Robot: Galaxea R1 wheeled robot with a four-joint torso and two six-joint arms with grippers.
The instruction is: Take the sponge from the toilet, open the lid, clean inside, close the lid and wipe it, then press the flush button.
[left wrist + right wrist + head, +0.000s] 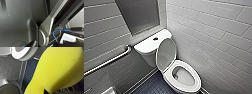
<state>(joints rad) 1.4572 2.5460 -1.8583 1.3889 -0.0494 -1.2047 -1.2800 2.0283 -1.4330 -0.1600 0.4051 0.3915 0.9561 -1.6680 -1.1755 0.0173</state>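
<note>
The white toilet (170,75) stands in the corner with its lid (166,55) raised and leaning back against the tank (146,46). The seat is down around the open bowl. The small dark flush button (155,38) sits in the middle of the tank top. In the right wrist view the bright yellow sponge (60,70) looms large and close, with my right gripper shut on it. It hangs above the dark blue floor, off to one side of the toilet's rim (23,54). My left gripper is open with nothing in it.
A metal grab bar (109,61) runs along the grey tiled wall to the left. A white tiled wall (214,37) closes in on the toilet's right. Dark blue tiled floor (154,86) lies in front. A round grey toilet paper dispenser is mounted on the wall.
</note>
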